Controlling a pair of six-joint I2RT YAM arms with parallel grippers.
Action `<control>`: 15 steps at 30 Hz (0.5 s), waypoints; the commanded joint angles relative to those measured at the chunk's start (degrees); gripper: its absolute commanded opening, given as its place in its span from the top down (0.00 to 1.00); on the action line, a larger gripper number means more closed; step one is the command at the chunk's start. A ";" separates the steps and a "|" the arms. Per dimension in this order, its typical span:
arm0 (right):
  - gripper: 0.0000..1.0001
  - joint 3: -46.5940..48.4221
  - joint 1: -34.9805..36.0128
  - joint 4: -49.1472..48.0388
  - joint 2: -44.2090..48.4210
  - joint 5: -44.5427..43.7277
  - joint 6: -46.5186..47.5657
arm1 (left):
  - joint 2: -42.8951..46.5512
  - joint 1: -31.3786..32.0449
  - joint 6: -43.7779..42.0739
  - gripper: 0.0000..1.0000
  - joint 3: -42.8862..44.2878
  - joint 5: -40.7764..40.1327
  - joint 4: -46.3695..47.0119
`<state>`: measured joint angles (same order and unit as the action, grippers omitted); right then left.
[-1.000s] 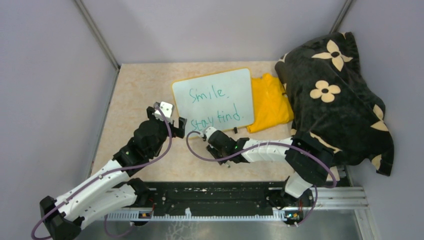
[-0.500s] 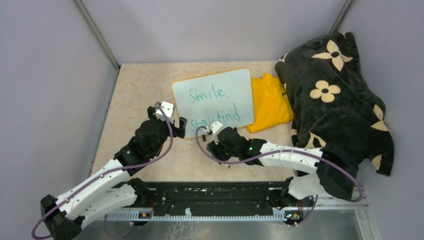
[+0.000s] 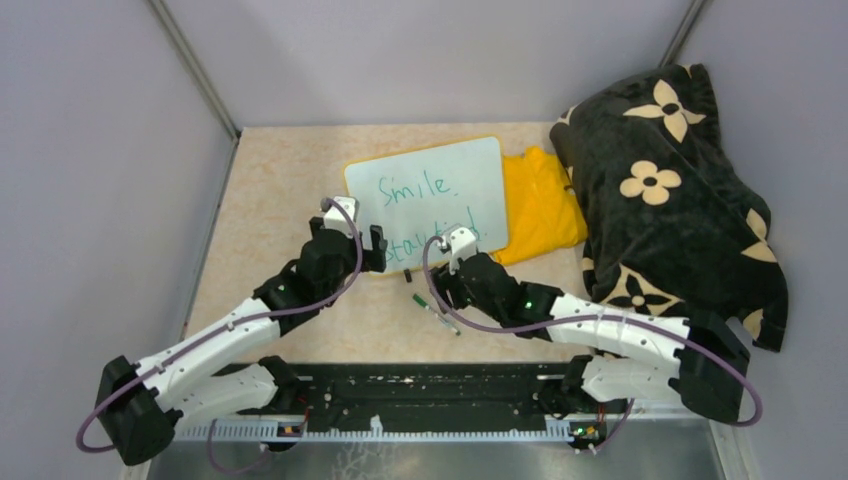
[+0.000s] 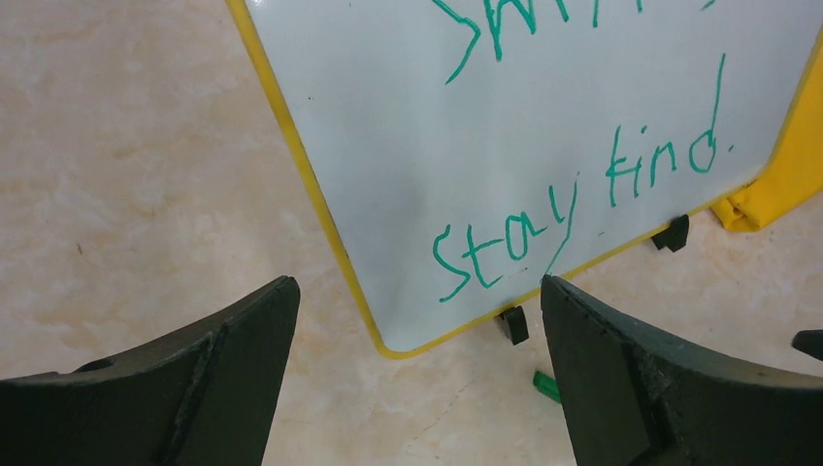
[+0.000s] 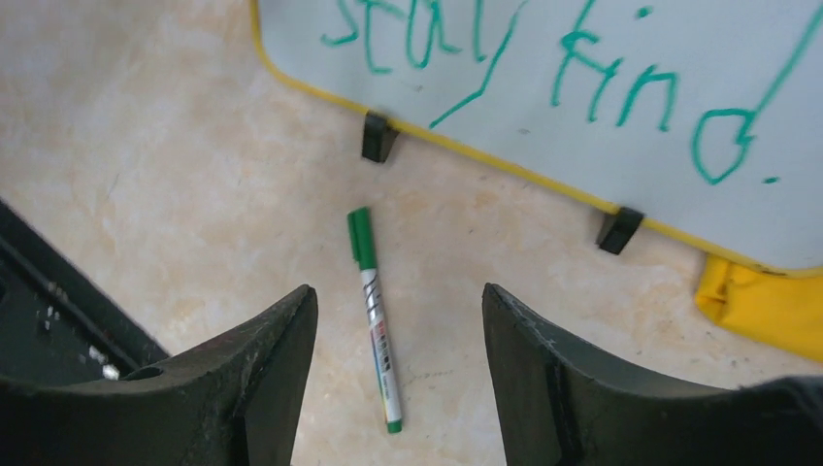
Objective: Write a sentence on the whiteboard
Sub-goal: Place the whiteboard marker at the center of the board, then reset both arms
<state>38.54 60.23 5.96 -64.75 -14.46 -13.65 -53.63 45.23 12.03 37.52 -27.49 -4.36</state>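
The whiteboard (image 3: 470,170) lies flat toward the far edge of the worktop (image 3: 270,200), about midway along it, its right side meeting a yellow cloth (image 3: 540,200). The sentence (image 3: 415,186) is on it in green, two lines: "Smile." and "stay kind." I judge the writing finished, so the step in hand is getting my arms away cleanly.

The green marker (image 5: 377,320) lies on the worktop just on the near side of the board, touching neither gripper. My right gripper (image 5: 398,296) hangs over it with its jaws apart and nothing between them. My left gripper (image 4: 419,286) is spread wide and empty at the board's near left corner.

To do this well, I lift the right arm straight up before drawing it toward the near edge, so that neither finger clips the marker and rolls it. I keep both wrists off the lettering, since fresh ink probably smears at a touch. The board's small black feet (image 5: 378,138) sit close to the marker, so I avoid any sideways sweep there. The left arm goes back low and slowly, away from the yellow frame.
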 commanded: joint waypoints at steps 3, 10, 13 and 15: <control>0.36 -0.05 -0.33 -3.66 6.00 -21.39 -11.69 | -5.37 0.02 18.88 0.01 5.64 -0.76 -5.80; 0.01 1.38 -0.30 -5.14 10.59 -28.27 -15.42 | -4.41 -0.02 38.39 0.02 6.59 1.64 -9.80; 0.01 3.40 -0.29 -5.52 12.82 -29.78 -11.49 | -4.44 -0.05 37.61 0.02 9.87 1.69 -13.55; 0.01 6.28 -0.29 -4.97 13.56 -32.05 -9.48 | -5.81 -0.01 35.17 0.02 13.99 0.35 -17.70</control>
<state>38.48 60.20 3.88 -54.13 -40.25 -26.30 -58.78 45.23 44.93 44.27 -26.48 -15.66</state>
